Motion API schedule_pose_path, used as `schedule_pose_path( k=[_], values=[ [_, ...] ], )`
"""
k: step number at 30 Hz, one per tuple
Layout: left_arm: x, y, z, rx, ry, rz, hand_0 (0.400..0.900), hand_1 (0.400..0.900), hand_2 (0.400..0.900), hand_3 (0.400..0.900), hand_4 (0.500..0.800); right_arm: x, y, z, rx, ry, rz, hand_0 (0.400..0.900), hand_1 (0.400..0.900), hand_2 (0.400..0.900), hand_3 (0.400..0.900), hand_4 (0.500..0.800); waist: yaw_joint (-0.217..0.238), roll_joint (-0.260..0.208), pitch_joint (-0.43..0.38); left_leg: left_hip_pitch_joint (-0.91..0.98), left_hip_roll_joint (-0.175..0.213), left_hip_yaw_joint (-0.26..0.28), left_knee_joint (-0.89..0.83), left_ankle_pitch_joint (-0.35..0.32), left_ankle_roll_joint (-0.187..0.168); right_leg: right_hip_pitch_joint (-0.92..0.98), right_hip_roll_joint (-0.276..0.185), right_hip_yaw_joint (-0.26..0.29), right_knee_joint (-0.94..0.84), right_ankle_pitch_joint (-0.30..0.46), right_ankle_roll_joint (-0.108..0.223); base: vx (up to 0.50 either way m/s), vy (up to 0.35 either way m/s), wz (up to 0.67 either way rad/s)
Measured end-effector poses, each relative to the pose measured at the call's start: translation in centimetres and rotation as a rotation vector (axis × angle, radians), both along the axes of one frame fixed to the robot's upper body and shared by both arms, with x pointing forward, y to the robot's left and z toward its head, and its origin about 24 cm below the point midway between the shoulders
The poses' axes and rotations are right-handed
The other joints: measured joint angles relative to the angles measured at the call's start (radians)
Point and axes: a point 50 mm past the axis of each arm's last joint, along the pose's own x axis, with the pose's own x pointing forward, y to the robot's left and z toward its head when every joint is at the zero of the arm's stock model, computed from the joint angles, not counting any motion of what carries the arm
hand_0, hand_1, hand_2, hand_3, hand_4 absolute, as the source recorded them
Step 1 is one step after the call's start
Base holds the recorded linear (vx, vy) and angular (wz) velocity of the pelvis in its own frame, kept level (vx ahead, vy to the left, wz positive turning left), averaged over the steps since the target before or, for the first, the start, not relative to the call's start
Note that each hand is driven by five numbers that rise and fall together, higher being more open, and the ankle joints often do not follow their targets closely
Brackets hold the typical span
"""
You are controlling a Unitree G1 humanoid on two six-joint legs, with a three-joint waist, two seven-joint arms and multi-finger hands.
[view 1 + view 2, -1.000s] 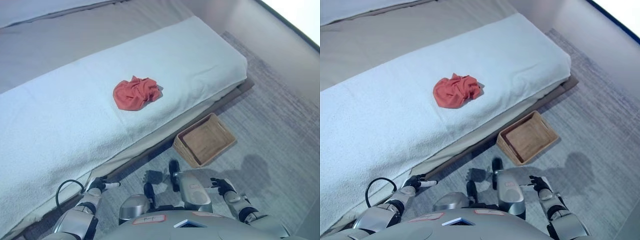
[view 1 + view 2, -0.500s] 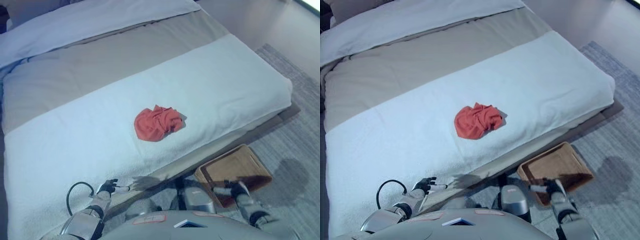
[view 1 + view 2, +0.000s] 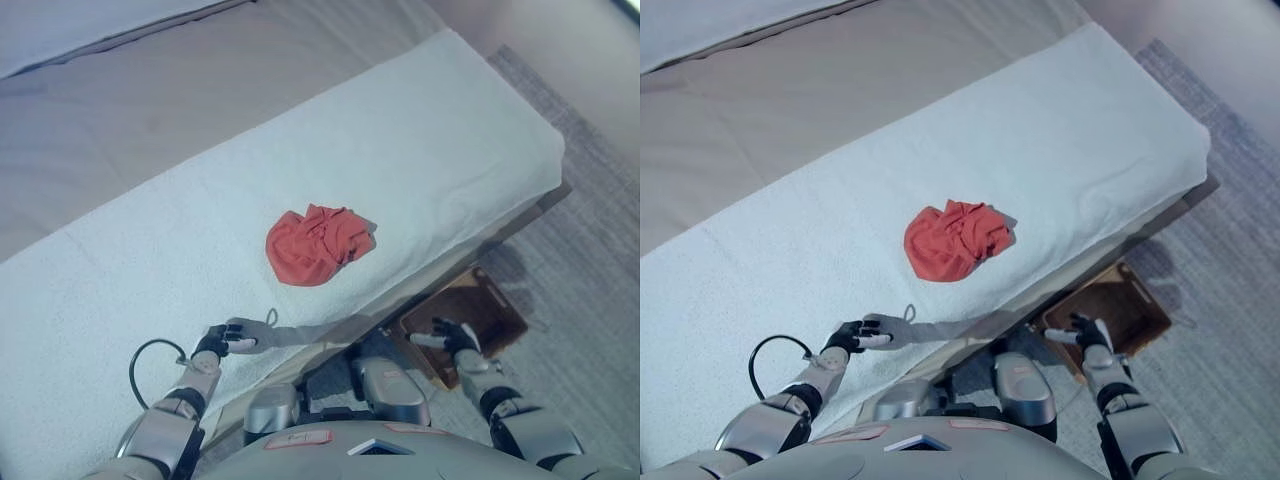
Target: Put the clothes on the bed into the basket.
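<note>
A crumpled red cloth (image 3: pixel 317 245) lies on the white blanket (image 3: pixel 420 140) across the foot of the bed, a little back from the near edge. A brown wicker basket (image 3: pixel 478 316) stands on the floor against the bed's side, to the right of the cloth. My left hand (image 3: pixel 222 340) is open and empty over the blanket's near edge, below and left of the cloth. My right hand (image 3: pixel 452 336) is open and empty over the basket's near rim.
The grey bed cover (image 3: pixel 190 100) lies beyond the white blanket, with a pale pillow edge (image 3: pixel 70 30) at the top left. A grey carpet (image 3: pixel 590 260) covers the floor to the right of the bed.
The camera has shifted. My left hand now reaches over the blanket's edge, nearer the red cloth. My right hand is now over the basket.
</note>
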Motion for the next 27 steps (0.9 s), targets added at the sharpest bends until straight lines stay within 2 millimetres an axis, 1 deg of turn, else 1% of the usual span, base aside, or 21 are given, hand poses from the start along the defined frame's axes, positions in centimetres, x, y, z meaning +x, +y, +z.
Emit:
schedule_pose_path(
  k=[1,2,3,4,5,6,7,8,10,12,13,15,17,18,19,20,23,24,25,26,27],
  values=[
    [0.0,0.0,0.0,0.0,0.0,0.0,0.9,0.9,0.9,0.9,0.8,0.0,0.0,0.0,0.0,0.0,0.0,0.9,0.9,0.9,0.9,0.8,0.0,0.0,0.0,0.0,0.0,0.0,0.0,0.0,0.0,0.0,0.0,0.0,0.0,0.0,0.0,-0.13,0.064,-0.96],
    [1.5,0.6,1.6,0.042,-0.152,-0.051,0.9,0.9,0.9,0.9,0.8,0.2,-0.5,0.2,-0.001,-0.018,-0.058,0.9,0.9,0.9,0.9,0.8,0.051,-0.023,-0.035,-0.066,-0.035,-0.054,-0.064,-0.021,0.111,-0.068,-0.037,0.101,-0.053,0.039,0.055,-0.15,0.057,-1.37],
    [1.8,0.2,1.7,0.033,-0.172,-0.062,0.9,0.9,0.9,0.9,0.8,0.6,-1.2,0.6,-0.018,-0.038,-0.074,0.9,0.9,0.9,0.9,0.8,0.058,0.018,-0.025,-0.051,-0.006,-0.039,-0.082,-0.02,0.14,-0.067,-0.01,0.111,-0.058,0.023,0.101,-0.16,0.057,-1.36],
    [0.8,-0.2,1.1,0.026,-0.15,-0.058,0.9,0.9,0.9,0.9,0.8,0.8,-1.3,0.7,-0.021,-0.045,-0.07,0.9,0.9,0.9,0.9,0.8,0.074,0.037,-0.03,-0.052,0.015,0.045,-0.076,-0.009,0.089,-0.08,-0.034,-0.049,-0.03,-0.026,0.117,-0.03,0.013,-0.63],
    [-0.7,-0.6,0.4,0.018,-0.115,-0.054,0.9,0.9,0.9,0.9,0.8,0.6,-1.5,0.6,-0.031,-0.042,-0.072,0.9,0.9,0.9,0.9,0.8,0.089,0.073,-0.054,-0.059,0.033,0.091,-0.075,-0.005,0.075,-0.103,-0.038,-0.169,0.021,-0.036,0.124,0.0,0.021,-0.24],
    [-1.5,-0.9,-0.1,0.019,-0.093,-0.053,0.9,0.9,0.9,0.9,0.8,0.5,-1.7,0.7,-0.042,-0.047,-0.072,0.9,0.9,0.9,0.9,0.8,0.097,0.091,-0.075,-0.068,0.046,0.134,-0.072,-0.004,0.07,-0.132,-0.061,-0.256,0.096,-0.068,0.138,0.04,0.022,-0.37],
    [-1.9,-0.8,-0.2,0.031,-0.083,-0.052,0.9,0.9,0.9,0.9,0.8,0.6,-1.7,0.8,-0.043,-0.05,-0.074,0.9,0.9,0.9,0.9,0.8,0.107,0.096,-0.079,-0.079,0.05,0.157,-0.062,-0.004,0.066,-0.146,-0.082,-0.286,0.147,-0.099,0.161,0.12,-0.009,-0.3],
    [-1.8,-0.5,-0.1,0.049,-0.082,-0.056,0.9,0.9,0.9,0.9,0.8,0.0,-1.7,0.6,-0.041,-0.035,-0.082,0.9,0.9,0.9,0.9,0.8,0.114,0.087,-0.087,-0.098,0.052,0.172,-0.043,-0.011,0.048,-0.15,-0.102,-0.29,0.172,-0.122,0.177,0.15,-0.022,-0.33],
    [-2.0,0.7,0.2,0.098,-0.08,-0.058,0.9,0.9,0.9,0.9,0.8,-2.0,-1.6,-0.1,-0.031,0.016,-0.113,0.9,0.9,0.9,0.9,0.8,0.112,0.05,-0.101,-0.105,0.04,0.203,-0.027,-0.011,0.048,-0.118,-0.149,-0.279,0.168,-0.15,0.179,0.11,-0.033,-0.16],
    [-2.2,2.3,0.7,0.165,-0.078,-0.059,0.9,0.9,0.9,0.9,0.8,-4.0,-1.5,-0.7,-0.028,0.063,-0.127,0.9,0.9,0.9,0.9,0.8,0.112,-0.006,-0.13,-0.103,0.011,0.247,-0.03,-0.013,0.046,-0.098,-0.197,-0.265,0.088,-0.162,0.171,0.06,-0.028,-0.06],
    [-2.2,2.6,0.8,0.188,-0.078,-0.062,0.9,0.9,0.9,0.9,0.8,-4.5,-1.7,-0.7,-0.036,0.077,-0.14,0.9,0.9,0.9,0.9,0.8,0.095,-0.001,-0.132,-0.1,0.023,0.249,-0.029,-0.006,0.042,-0.071,-0.177,-0.261,0.029,-0.16,0.169,0.05,-0.035,-0.06],
    [-1.9,2.8,1.1,0.228,-0.079,-0.112,0.9,0.9,0.9,0.9,0.8,-6.0,-2.3,-0.8,-0.058,0.111,-0.159,0.9,0.9,0.9,0.9,0.8,0.062,0.001,-0.134,-0.097,0.045,0.199,-0.016,0.016,0.037,-0.014,-0.154,-0.261,-0.091,-0.154,0.166,0.06,-0.039,-0.11],
    [-1.2,2.6,1.3,0.267,-0.085,-0.183,0.9,0.9,0.9,0.9,0.8,-6.9,-3.2,-0.6,-0.087,0.131,-0.168,0.9,0.9,0.9,0.9,0.8,0.059,0.012,-0.139,-0.096,0.07,0.16,-0.014,0.019,0.045,0.003,-0.132,-0.261,-0.161,-0.152,0.165,0.04,-0.027,-0.12],
    [-0.4,2.3,1.5,0.279,-0.098,-0.209,0.9,0.9,0.9,0.9,0.8,-7.4,-3.8,-0.5,-0.103,0.147,-0.174,0.9,0.9,0.9,0.9,0.8,0.059,0.03,-0.137,-0.092,0.092,0.17,-0.029,0.003,0.068,-0.001,-0.116,-0.283,-0.158,-0.139,0.15,0.03,-0.016,-0.07],
    [0.5,2.3,1.9,0.298,-0.117,-0.227,0.9,0.9,0.9,0.9,0.8,-7.7,-3.9,-0.5,-0.104,0.154,-0.182,0.9,0.9,0.9,0.9,0.8,0.056,0.023,-0.13,-0.085,0.094,0.193,-0.044,-0.006,0.082,-0.012,-0.118,-0.306,-0.151,-0.119,0.121,0.03,-0.017,-0.06],
    [1.3,2.2,2.3,0.311,-0.132,-0.243,0.9,0.9,0.9,0.9,0.8,-8.5,-3.9,-0.6,-0.106,0.173,-0.187,0.9,0.9,0.9,0.9,0.8,0.045,0.016,-0.127,-0.078,0.093,0.205,-0.047,-0.008,0.08,-0.012,-0.12,-0.311,-0.153,-0.111,0.114,0.04,-0.019,-0.07],
    [3.2,1.8,3.1,0.362,-0.156,-0.315,0.9,0.9,0.9,0.9,0.8,-9.7,-4.4,-0.6,-0.119,0.201,-0.193,0.9,0.9,0.9,0.9,0.8,-0.008,0.023,-0.124,-0.066,0.102,0.212,-0.081,-0.005,0.076,-0.016,-0.105,-0.307,-0.162,-0.088,0.147,0.02,-0.007,-0.07],
    [4.2,1.6,3.5,0.375,-0.179,-0.329,0.9,0.9,0.9,0.9,0.8,-9.9,-4.4,-0.5,-0.12,0.208,-0.195,0.9,0.9,0.9,0.9,0.8,-0.009,0.036,-0.121,-0.071,0.117,0.226,-0.085,0.002,0.081,-0.035,-0.095,-0.314,-0.137,-0.076,0.133,0.01,-0.003,-0.09],
    [5.0,1.6,4.0,0.4,-0.189,-0.351,0.9,0.9,0.9,0.9,0.8,-10.0,-4.4,-0.5,-0.12,0.21,-0.195,0.9,0.9,0.9,0.9,0.8,-0.012,0.037,-0.122,-0.072,0.121,0.238,-0.084,0.007,0.075,-0.067,-0.098,-0.314,-0.098,-0.077,0.134,0.0,-0.008,-0.07],
    [5.3,1.9,4.3,0.416,-0.187,-0.351,0.9,0.9,0.9,0.9,0.8,-10.0,-4.4,-0.5,-0.119,0.209,-0.194,0.9,0.9,0.9,0.9,0.8,-0.02,0.026,-0.127,-0.075,0.111,0.24,-0.08,0.007,0.071,-0.075,-0.105,-0.309,-0.097,-0.061,0.12,0.01,-0.004,-0.08],
    [5.6,2.0,4.4,0.426,-0.183,-0.353,0.9,0.9,0.9,0.9,0.8,-10.4,-4.7,-0.5,-0.127,0.216,-0.196,0.9,0.9,0.9,0.9,0.8,-0.035,0.029,-0.13,-0.077,0.109,0.236,-0.077,0.007,0.07,-0.069,-0.101,-0.304,-0.12,-0.028,0.118,0.01,-0.004,-0.08]
  ],
)
